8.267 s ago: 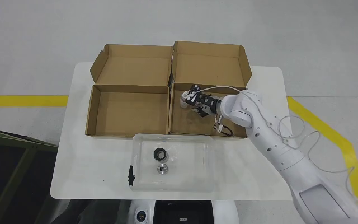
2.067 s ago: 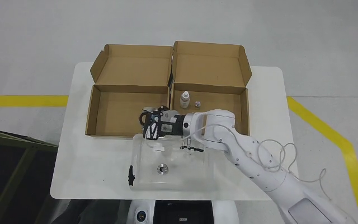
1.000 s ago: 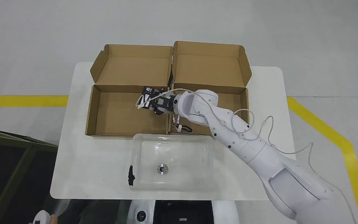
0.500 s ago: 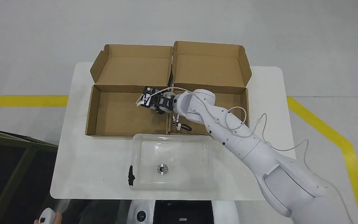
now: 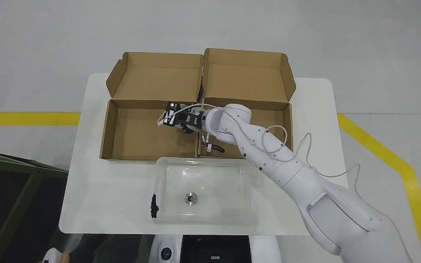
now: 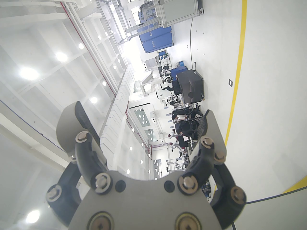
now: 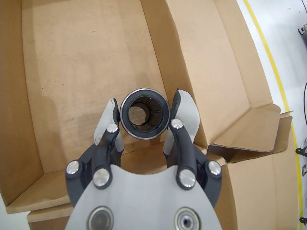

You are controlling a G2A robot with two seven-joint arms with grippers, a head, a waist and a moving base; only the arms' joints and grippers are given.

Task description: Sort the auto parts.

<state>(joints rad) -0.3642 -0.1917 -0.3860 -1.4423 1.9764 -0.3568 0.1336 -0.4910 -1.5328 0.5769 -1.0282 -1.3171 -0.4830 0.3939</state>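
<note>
My right gripper (image 7: 145,106) is opening around a black ring-shaped part (image 7: 144,117), a short hollow cylinder with a metal rim. It hangs above the floor of the left cardboard box (image 7: 79,56), near that box's right wall. From above, the right gripper (image 5: 170,117) sits over the left box (image 5: 131,135) at its far right corner. A small metal round part (image 5: 191,197) lies in the clear plastic tray (image 5: 243,187). My left gripper (image 6: 141,118) is open, with nothing between its fingers, pointing out into the room.
The right cardboard box (image 5: 276,118) stands beside the left one, both with lids folded back. A small black item (image 5: 154,206) lies at the tray's left edge. The white table (image 5: 85,191) has bare room at left and right.
The right gripper, holding the black ring part, moved forward over the left box. Before that it carried the part up from the clear tray.
</note>
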